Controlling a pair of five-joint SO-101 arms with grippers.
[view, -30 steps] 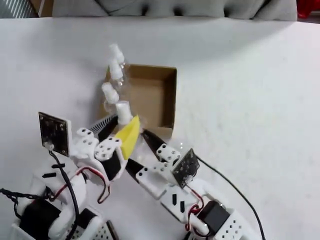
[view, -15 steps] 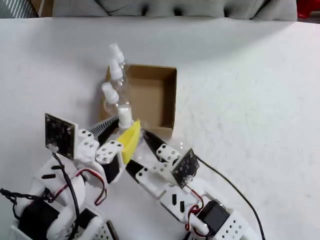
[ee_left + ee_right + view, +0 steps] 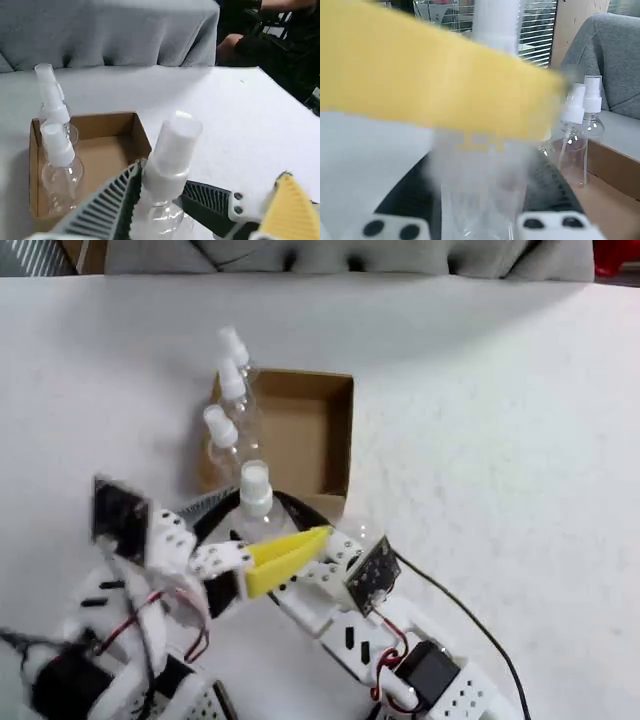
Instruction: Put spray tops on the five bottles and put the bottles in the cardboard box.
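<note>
Clear plastic spray-topped bottle [image 3: 257,502] stands upright, grasped by the right gripper [image 3: 482,195]'s jaws, the left gripper [image 3: 280,512]'s jaws released; brown cardboard box [image 3: 340,430] just on its far side.

White table [image 3: 500,390], matte top. Grey tufted sofa [image 3: 350,258] stands against its far edge. A red item [image 3: 618,256], too little showing to identify, sits past the sofa's one end. Slatted blinds [image 3: 537,35] hang in the room behind, with a pale wooden panel [image 3: 580,20] just beside them.
</note>
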